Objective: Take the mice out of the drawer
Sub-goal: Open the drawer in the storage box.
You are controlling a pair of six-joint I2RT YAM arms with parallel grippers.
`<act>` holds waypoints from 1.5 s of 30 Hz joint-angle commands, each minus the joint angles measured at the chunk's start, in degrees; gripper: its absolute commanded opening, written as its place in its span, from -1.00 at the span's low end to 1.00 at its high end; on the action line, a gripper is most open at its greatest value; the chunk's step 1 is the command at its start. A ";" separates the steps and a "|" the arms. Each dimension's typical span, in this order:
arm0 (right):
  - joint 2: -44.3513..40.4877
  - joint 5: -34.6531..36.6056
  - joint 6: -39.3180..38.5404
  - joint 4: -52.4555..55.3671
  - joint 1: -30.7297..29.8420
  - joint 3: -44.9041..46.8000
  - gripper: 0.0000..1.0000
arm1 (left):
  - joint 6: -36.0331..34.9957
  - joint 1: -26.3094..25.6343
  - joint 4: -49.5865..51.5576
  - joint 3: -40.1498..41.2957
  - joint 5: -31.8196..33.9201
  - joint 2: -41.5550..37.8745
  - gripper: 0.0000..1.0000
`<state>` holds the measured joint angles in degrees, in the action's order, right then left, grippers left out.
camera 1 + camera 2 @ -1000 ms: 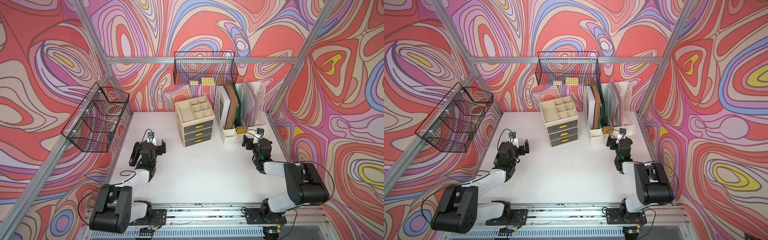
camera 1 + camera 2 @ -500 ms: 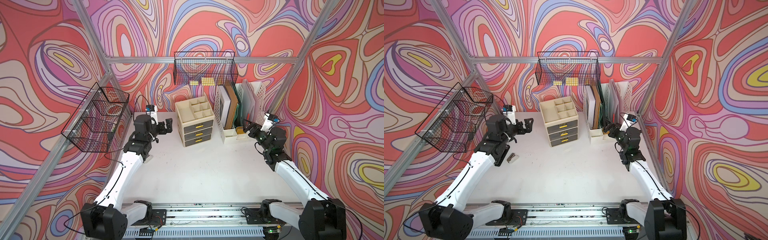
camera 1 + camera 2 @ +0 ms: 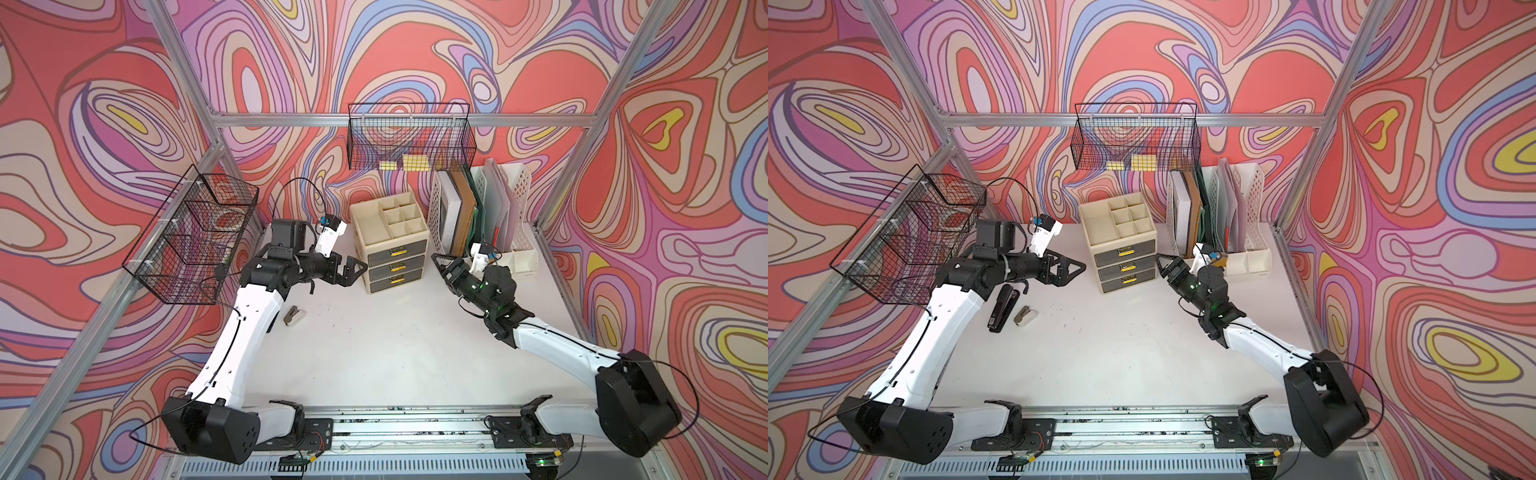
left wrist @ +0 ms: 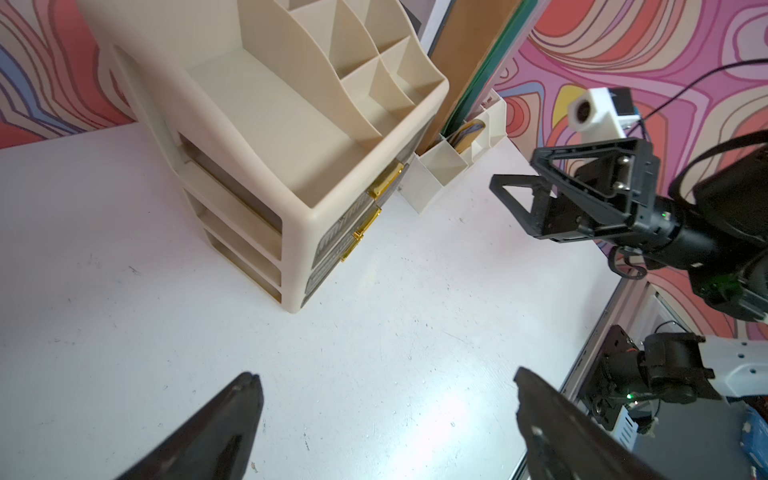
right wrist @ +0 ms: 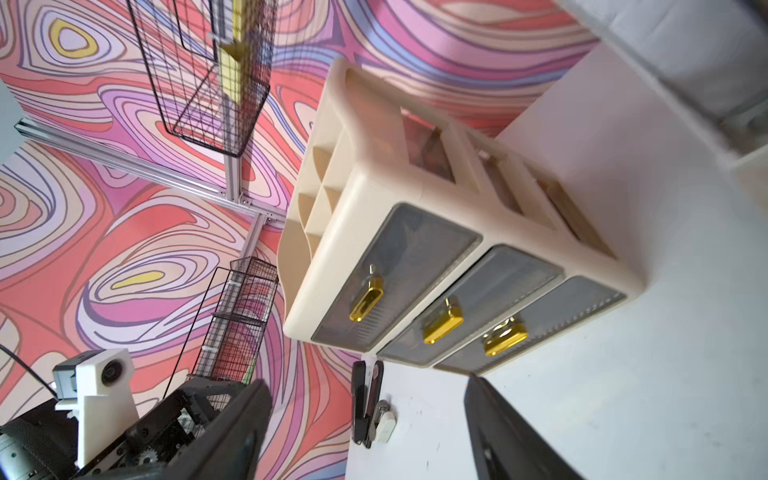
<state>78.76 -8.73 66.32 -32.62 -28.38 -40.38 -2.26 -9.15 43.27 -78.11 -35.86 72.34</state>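
Well, nothing is out yet: the lowest drawer (image 3: 395, 284) of the cream organiser (image 3: 388, 224) sits shut at the far middle of the desk (image 3: 395, 353), and the mice cannot be seen behind its smoky front. You should find them inside.

Your left hand (image 3: 358, 271) hovers just left of the organiser with its jaws spread wide and empty. Your right hand (image 3: 440, 266) hangs just right of it, jaws also apart and pinching nothing.

The drawer looks like thin, light plastic, so it will likely slide easily. The organiser looks light too and may drag forward with it, so consider bracing its side with the left hand. Take the drawer by its small gold handle (image 5: 505, 337), which offers only a narrow lip to pinch.

The mice are probably light, hard and smooth-shelled, so they may slip. Close across their narrow flanks, not over the rounded back.

The stapler (image 3: 1001, 309) and staple remover (image 3: 293, 316) lie at the left; leave them.
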 commanded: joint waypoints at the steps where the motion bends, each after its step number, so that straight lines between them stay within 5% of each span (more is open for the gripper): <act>1: 4.19 4.51 7.83 -7.37 -2.38 -1.61 0.40 | -4.61 -0.34 2.90 2.86 0.53 -4.19 0.99; 12: 15.20 7.38 11.20 -14.56 -6.50 -7.19 -0.15 | -3.75 -0.31 -3.29 10.83 5.02 -10.22 0.99; 45: 25.23 9.87 16.58 -14.34 -8.44 -14.89 -0.36 | -2.66 -0.31 -5.21 12.27 7.69 -10.68 0.99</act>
<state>102.48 0.73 81.82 -46.52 -36.45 -54.02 -5.10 -9.37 39.31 -66.24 -28.10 61.98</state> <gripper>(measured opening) 0.323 0.994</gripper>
